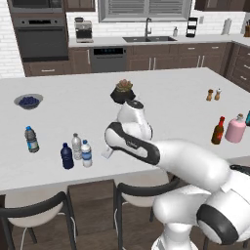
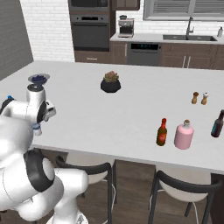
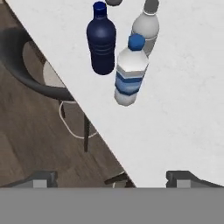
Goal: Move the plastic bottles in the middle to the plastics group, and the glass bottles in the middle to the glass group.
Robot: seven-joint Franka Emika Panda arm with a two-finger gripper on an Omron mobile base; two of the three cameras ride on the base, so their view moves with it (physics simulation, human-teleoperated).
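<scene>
Three bottles stand close together near the counter's front edge: a squat navy bottle (image 1: 67,156) (image 3: 101,41), a plain greyish clear bottle (image 1: 76,146) (image 3: 146,26) and a blue-labelled clear bottle (image 1: 86,154) (image 3: 129,72). A blue-capped clear bottle (image 1: 31,139) stands apart to their left. Far right, the slim dark red bottle (image 1: 218,131) (image 2: 162,132) stands beside the pink bottle (image 1: 236,128) (image 2: 183,135), with a teal bottle (image 1: 248,117) at the frame edge. My gripper (image 3: 113,178) hangs open and empty above the counter's front edge, a short way from the blue-labelled bottle.
A potted plant (image 1: 124,92) sits mid-counter, a bowl of blueberries (image 1: 28,101) at the back left, and salt and pepper shakers (image 1: 213,94) at the back right. Dark-framed stools (image 1: 39,215) (image 3: 26,65) stand under the front edge.
</scene>
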